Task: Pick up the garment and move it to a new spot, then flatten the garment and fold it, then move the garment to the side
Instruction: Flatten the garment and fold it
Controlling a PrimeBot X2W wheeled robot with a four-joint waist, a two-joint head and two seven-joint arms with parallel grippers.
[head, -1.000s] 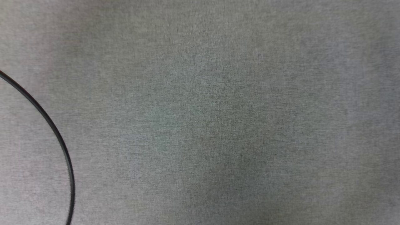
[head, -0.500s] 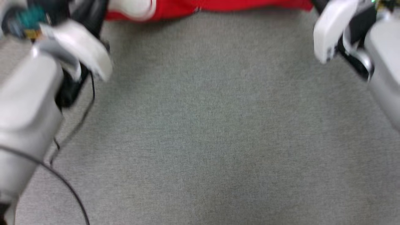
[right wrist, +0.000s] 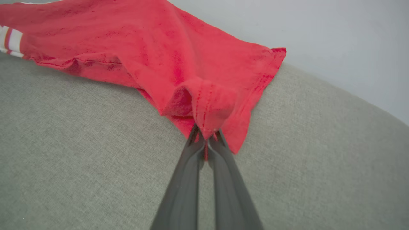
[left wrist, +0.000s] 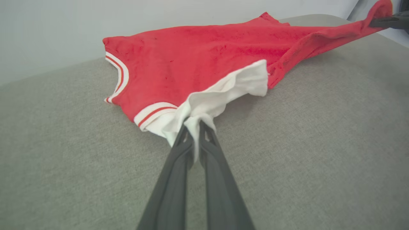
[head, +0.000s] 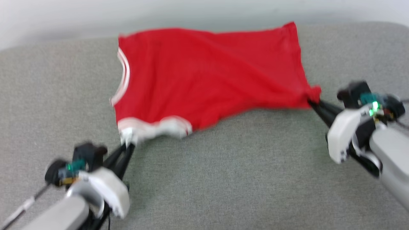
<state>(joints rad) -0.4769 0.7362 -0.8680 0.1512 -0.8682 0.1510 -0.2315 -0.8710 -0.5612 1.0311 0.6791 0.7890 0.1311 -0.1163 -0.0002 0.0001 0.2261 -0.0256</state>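
Surface (head: 223, 179): grey woven cloth, wide and bare in the foreground, with a pale wall behind it.
Garment (head: 204, 73): a red shirt spread over the far part of the surface, plain side up, stretched between the two grippers, with the held corners raised a little.
Left gripper (head: 127, 145): its fingers are pinched tight on the white sleeve (left wrist: 220, 92).
Right gripper (head: 311, 103): its fingers are pinched tight on a bunched red hem corner (right wrist: 207, 105).
Risk: both holds are small tip pinches, so a harder pull apart could slip the cloth from one. The slack far half may also drag into creases.
Change: half a second ago the head view caught only the shirt's near edge at its top. The whole picture has shifted – the camera has tilted up – so this need not mean the shirt itself moved.
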